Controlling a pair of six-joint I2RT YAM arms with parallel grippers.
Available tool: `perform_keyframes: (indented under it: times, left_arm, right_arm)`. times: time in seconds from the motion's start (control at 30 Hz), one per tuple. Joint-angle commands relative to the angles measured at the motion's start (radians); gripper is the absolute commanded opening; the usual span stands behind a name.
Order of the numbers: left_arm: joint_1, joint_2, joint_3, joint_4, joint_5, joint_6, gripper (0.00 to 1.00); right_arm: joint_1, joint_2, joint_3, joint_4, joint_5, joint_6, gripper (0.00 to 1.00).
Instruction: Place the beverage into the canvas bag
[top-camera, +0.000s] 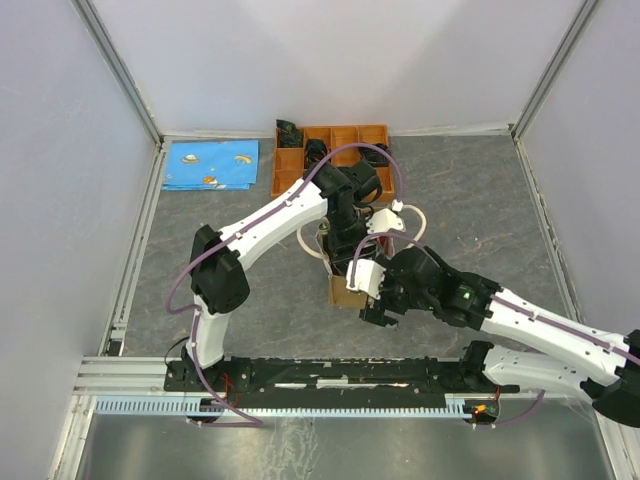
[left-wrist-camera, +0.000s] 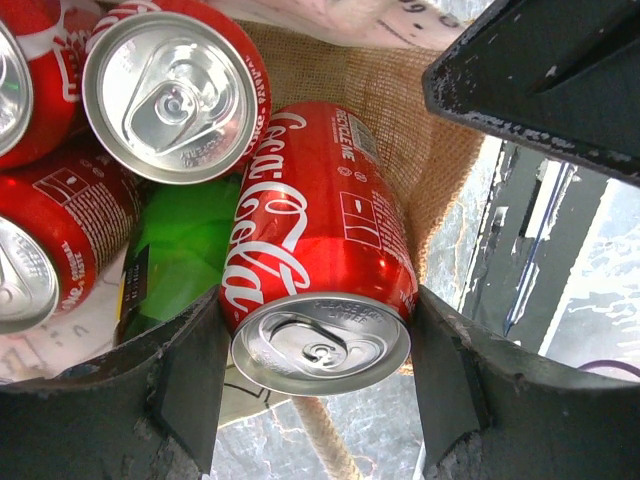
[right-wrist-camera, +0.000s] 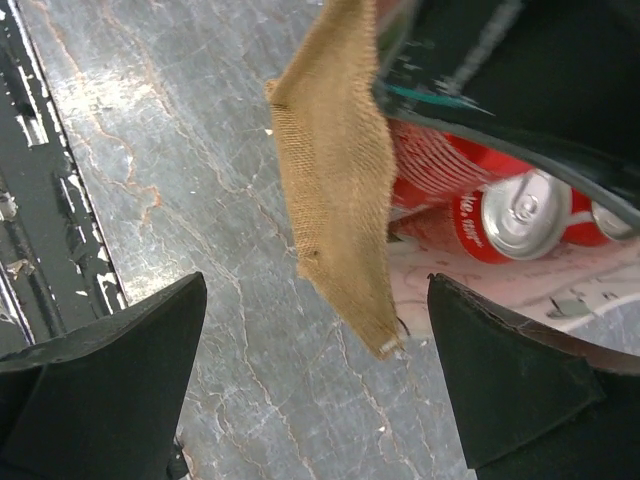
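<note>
The left gripper clamps the red can, whose long axis points away from the wrist into the canvas bag.

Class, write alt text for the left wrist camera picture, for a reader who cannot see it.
The left claw grips a red Coca-Cola can between its two black fingers, the can's top facing the camera, against the burlap wall of the canvas bag. More red cans sit beside it, with something green between.
</note>
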Motion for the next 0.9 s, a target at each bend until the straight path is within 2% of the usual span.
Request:
perform_keyframes:
  times: [0.0,0.53,0.87]
  left_arm:
    - [0.0,-0.035,0.016,0.097,-0.028,-0.027,0.03]
    - [-0.001,-0.024,0.041,0.103,-0.029,-0.038,0.03]
    - [-0.001,-0.032,0.039,0.096,-0.025,-0.044,0.03]
  right_arm:
    - [0.006,0.039,-0.022,0.06,-0.055,-0.063,0.99]
    - [0.011,-0.096,-0.023,-0.048,-0.1,0.021,0.99]
    - [0.013,-0.044,-0.069,0.044,-0.111,0.03,0.99]
